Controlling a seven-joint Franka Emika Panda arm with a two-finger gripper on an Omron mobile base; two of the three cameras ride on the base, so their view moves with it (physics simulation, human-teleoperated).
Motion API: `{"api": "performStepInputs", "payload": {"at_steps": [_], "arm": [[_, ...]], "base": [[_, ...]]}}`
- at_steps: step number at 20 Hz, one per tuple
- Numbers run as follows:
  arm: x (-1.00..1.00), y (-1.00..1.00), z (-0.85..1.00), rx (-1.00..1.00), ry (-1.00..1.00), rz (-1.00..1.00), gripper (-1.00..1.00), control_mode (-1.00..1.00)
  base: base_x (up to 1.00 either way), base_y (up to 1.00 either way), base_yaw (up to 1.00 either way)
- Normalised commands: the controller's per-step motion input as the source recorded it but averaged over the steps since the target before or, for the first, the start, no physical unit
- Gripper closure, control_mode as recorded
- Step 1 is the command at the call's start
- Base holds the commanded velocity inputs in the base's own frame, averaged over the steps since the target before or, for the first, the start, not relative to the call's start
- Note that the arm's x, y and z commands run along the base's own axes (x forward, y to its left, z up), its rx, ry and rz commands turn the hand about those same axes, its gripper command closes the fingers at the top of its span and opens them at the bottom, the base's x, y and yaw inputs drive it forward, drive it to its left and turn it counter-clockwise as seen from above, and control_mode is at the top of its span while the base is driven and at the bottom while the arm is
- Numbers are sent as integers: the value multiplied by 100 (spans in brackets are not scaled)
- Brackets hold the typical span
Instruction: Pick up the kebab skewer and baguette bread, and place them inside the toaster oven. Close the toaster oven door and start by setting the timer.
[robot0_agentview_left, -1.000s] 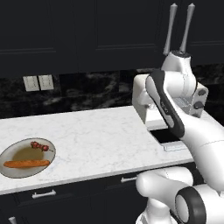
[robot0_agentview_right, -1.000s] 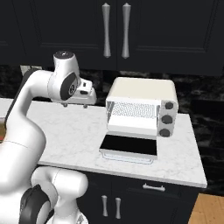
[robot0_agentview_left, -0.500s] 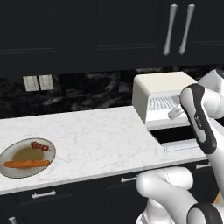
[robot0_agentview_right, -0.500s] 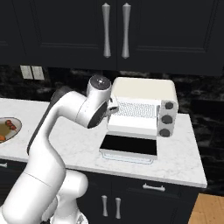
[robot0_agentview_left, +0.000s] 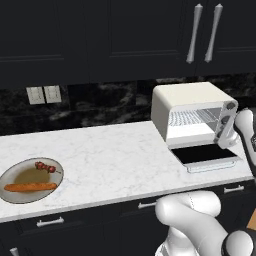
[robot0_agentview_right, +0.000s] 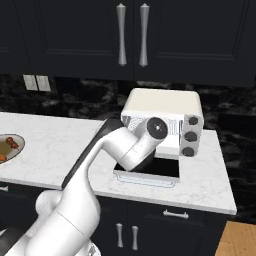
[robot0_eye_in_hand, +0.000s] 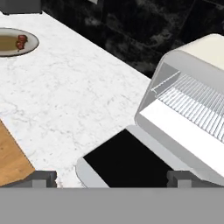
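Marble counter (robot0_agentview_left: 110, 160): open tool (robot0_eye_in_hand: 111, 177) empty above lowered toaster oven door (robot0_eye_in_hand: 127, 164).

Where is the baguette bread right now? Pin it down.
In the left base view, the baguette bread lies on the plate at the counter's far left, just in front of the kebab skewer, well away from the toaster oven.

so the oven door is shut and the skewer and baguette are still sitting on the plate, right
Not quite. The oven door is open, folded down flat on the counter, as the left base view shows, with the wire rack bare inside. The rest holds: the skewer and baguette lie on the plate at the far end of the counter.
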Motion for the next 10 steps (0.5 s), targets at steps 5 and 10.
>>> {"api": "performStepInputs", "payload": {"at_steps": [5,10], "arm": [[30,-24,-11,0,-23,2,-100,-100],[55,-8,0,0,-6,0,-100,-100]], "base": [[0,0,0],[0,0,0]]}}
